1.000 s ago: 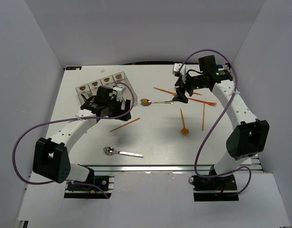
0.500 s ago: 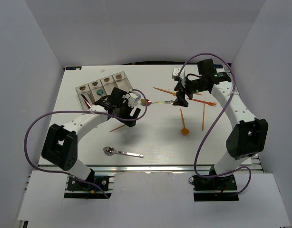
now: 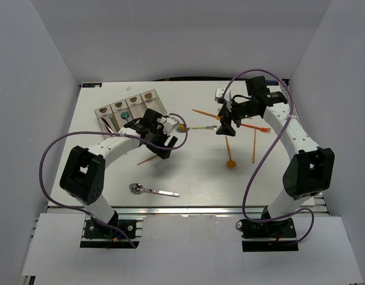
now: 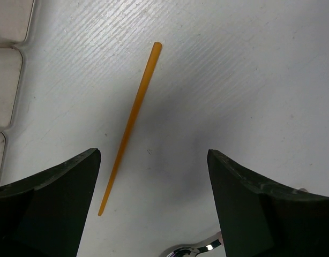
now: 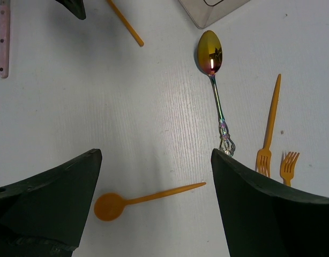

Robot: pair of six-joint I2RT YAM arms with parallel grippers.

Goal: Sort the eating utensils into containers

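The containers, four joined clear bins, stand at the back left; one holds a teal utensil, another a dark one. My left gripper is open and empty just right of the bins, over an orange stick. My right gripper is open and empty above the handle end of an iridescent metal spoon, which also shows in the right wrist view. An orange plastic spoon lies between the right fingers, also seen from above.
A silver spoon lies near the front edge. Orange forks and another orange stick lie at the right. The bins' corner shows in the right wrist view.
My left gripper has moved right, off the bins and toward the iridescent spoon; the teal utensil in a bin now shows. My right gripper has shifted slightly.
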